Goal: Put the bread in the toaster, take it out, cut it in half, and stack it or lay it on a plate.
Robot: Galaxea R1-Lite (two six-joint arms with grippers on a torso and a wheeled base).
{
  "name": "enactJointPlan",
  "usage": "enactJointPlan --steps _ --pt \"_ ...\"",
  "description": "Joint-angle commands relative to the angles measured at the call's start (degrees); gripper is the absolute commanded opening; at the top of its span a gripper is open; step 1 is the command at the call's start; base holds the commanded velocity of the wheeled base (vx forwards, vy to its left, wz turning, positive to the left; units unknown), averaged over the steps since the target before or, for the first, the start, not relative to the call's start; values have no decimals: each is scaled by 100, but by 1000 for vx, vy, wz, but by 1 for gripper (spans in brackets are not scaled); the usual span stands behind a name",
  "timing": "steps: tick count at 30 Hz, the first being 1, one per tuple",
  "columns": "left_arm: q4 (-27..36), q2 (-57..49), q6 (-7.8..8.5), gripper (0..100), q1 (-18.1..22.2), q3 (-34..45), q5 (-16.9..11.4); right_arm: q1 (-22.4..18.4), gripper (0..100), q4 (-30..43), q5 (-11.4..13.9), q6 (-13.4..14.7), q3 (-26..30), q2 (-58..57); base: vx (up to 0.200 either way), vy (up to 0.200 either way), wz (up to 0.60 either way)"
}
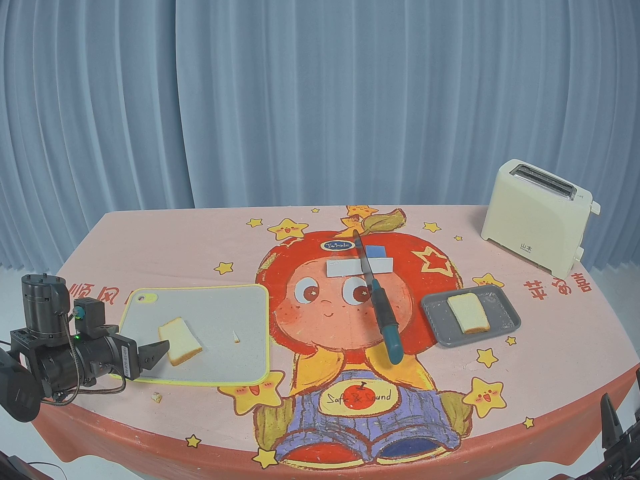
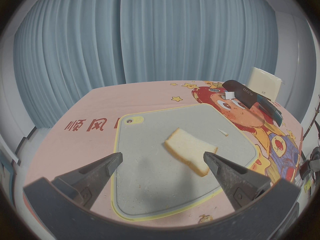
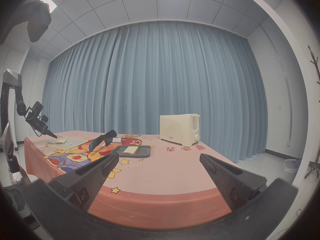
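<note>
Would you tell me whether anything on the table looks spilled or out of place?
Only small debris: a bread crumb lies on the tablecloth just off the cutting board, and a thin sliver sits on the board near the bread half.

Left tool point(image 1: 160, 353) low and level, jaws wide apart, right tool point(image 3: 159, 159) lower, seemingly level, jaws spread

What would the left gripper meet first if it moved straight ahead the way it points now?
Probably the bread piece on the cutting board: it lies just ahead of the open left gripper. Whether the gripper is low enough is unclear.
</note>
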Motion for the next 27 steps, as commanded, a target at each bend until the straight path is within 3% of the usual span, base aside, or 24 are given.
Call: enactJointPlan --steps 1,11,16,27 --pt "-65 187 -13 100 -2 22 -6 0 100 -2 1 0 101 -57 0 0 0" --pt "-1418 987 -31 100 6 312 118 0 100 -2 1 0 101 -57 0 0 0" --pt "-1480 1022 -189 100 24 295 179 0 100 -2 1 0 101 -49 0 0 0" --pt "-1480 1022 -207 100 42 286 346 0 100 -2 1 0 101 -57 0 0 0"
